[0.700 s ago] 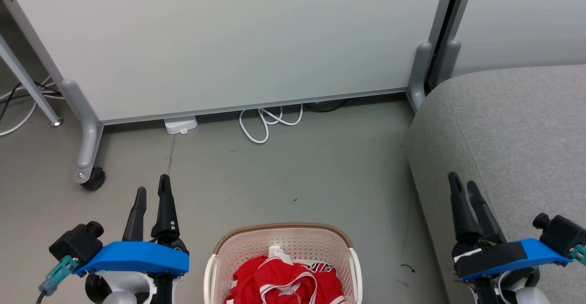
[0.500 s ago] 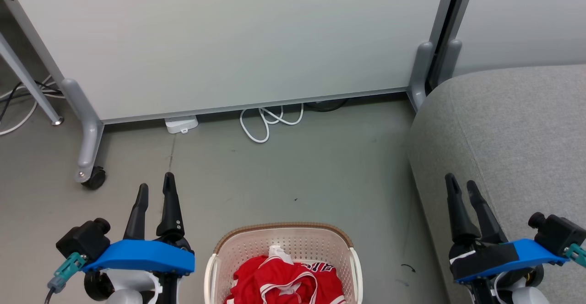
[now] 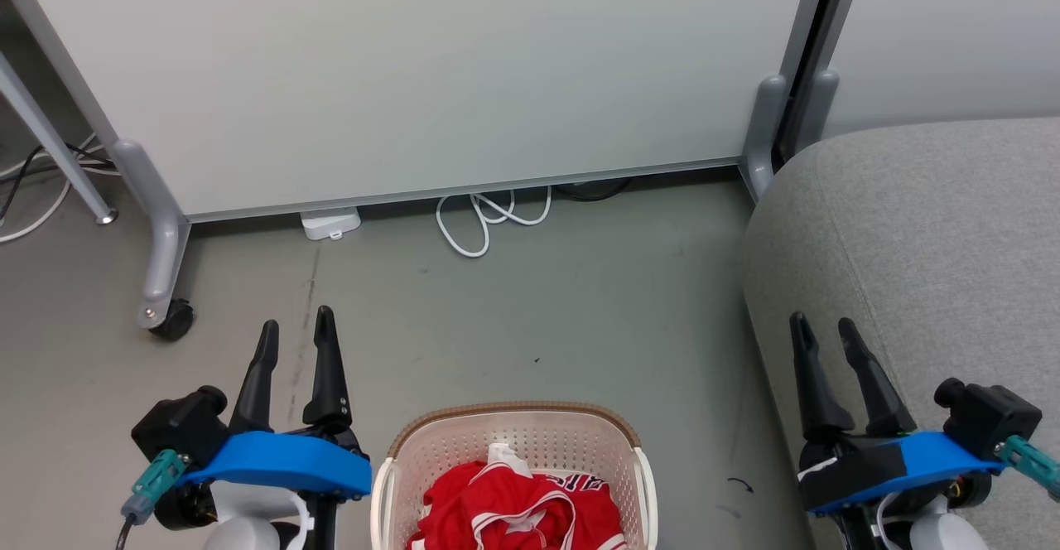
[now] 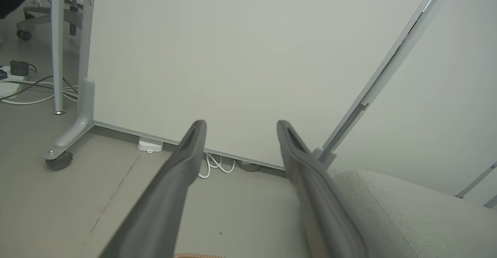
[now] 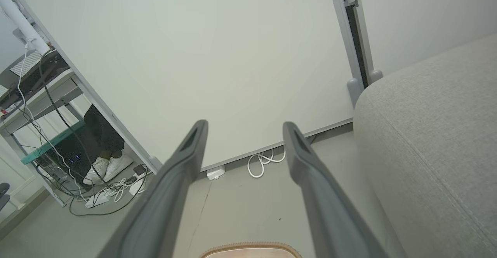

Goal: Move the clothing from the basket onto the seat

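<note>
Red clothing [image 3: 513,507] with white trim lies bunched in the cream basket [image 3: 513,427], which stands on the floor at the bottom centre of the head view; its brown rim [image 5: 252,247] also shows in the right wrist view. The grey seat [image 3: 927,235] fills the right side. My left gripper [image 3: 296,333] hangs open left of the basket, holding nothing. Over the seat's rounded front edge, right of the basket, my right gripper [image 3: 824,328] is open and empty too. Both sets of fingers point away from me.
A white partition panel [image 3: 414,69] on wheeled grey feet [image 3: 161,285] closes off the far side. A coiled white cable [image 3: 489,219] and a small white box [image 3: 330,224] lie at its base. Desk legs, cables and a person's white shoes [image 5: 106,168] show at the left.
Both grippers have drifted inward towards the basket, the left one to the right and the right one to the left. Both stay open. The clothing and basket have not moved.
</note>
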Controlling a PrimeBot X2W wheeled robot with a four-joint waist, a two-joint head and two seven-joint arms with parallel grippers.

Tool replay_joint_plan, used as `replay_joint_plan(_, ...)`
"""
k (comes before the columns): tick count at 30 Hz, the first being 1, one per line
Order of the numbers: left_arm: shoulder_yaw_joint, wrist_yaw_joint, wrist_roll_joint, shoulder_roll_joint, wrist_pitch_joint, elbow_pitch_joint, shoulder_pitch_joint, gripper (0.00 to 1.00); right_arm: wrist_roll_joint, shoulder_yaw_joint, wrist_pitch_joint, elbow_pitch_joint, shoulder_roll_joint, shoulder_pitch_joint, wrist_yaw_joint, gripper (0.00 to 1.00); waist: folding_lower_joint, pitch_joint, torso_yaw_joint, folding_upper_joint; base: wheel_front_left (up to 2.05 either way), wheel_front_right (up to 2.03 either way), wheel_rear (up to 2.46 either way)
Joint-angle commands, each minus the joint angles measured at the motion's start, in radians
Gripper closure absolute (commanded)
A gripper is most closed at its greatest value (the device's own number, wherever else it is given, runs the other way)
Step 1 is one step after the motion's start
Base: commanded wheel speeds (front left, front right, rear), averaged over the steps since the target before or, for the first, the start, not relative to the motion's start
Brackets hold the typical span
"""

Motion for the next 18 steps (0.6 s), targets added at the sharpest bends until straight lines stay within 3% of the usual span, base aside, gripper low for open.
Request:
replay_joint_plan(1,-0.007,0.006,0.029,0.006,-0.011,-0.005,-0.027,0.0,-0.031,0.004,-0.013,-0.005,-0.007,-0.024,0.002,0.0,0.0,-0.001,0.0,0.0,0.0,0.0,0.0)
replay_joint_plan(18,-0.035,0.018,0.178,0.006,-0.049,0.003,-0.031,0.0,-0.193,0.022,-0.048,0.003,-0.008,-0.028,0.002,0.0,0.0,-0.004,0.004,0.0,0.0,0.0,0.0)
